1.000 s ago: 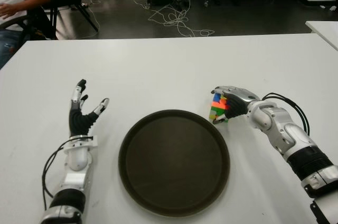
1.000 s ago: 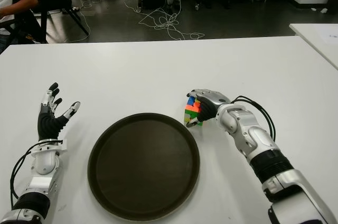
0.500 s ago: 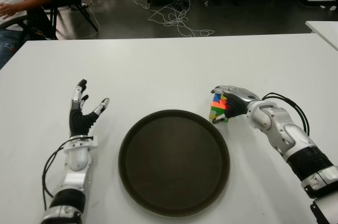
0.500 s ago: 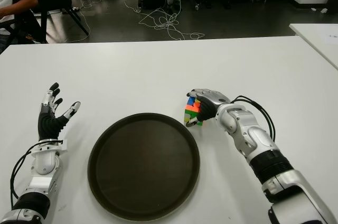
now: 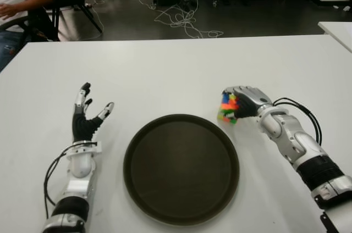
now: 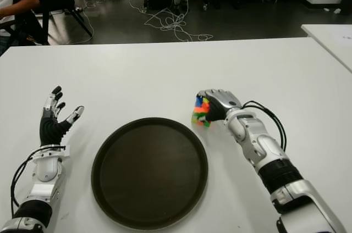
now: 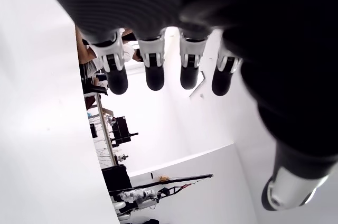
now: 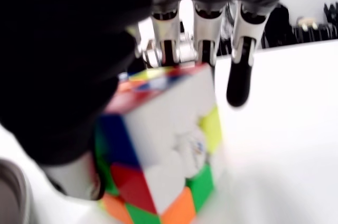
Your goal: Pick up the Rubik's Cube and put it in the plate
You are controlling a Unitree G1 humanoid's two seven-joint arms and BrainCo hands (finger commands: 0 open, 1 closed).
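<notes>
my right hand [image 5: 246,101] has its fingers wrapped around the rubik's cube [image 5: 227,107] - it sits just past the far right rim of the round dark plate [image 5: 181,167], not in it. my left hand [image 5: 87,116] is off to the plate's left over the white table [image 5: 165,73], fingers spread wide, holding nothing.

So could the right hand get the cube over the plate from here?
Probably yes: the right hand grips the Rubik's Cube just beside the plate rim, with nothing between them.

Silver arms [image 5: 291,139], black-fingered hands [image 5: 85,117]
</notes>
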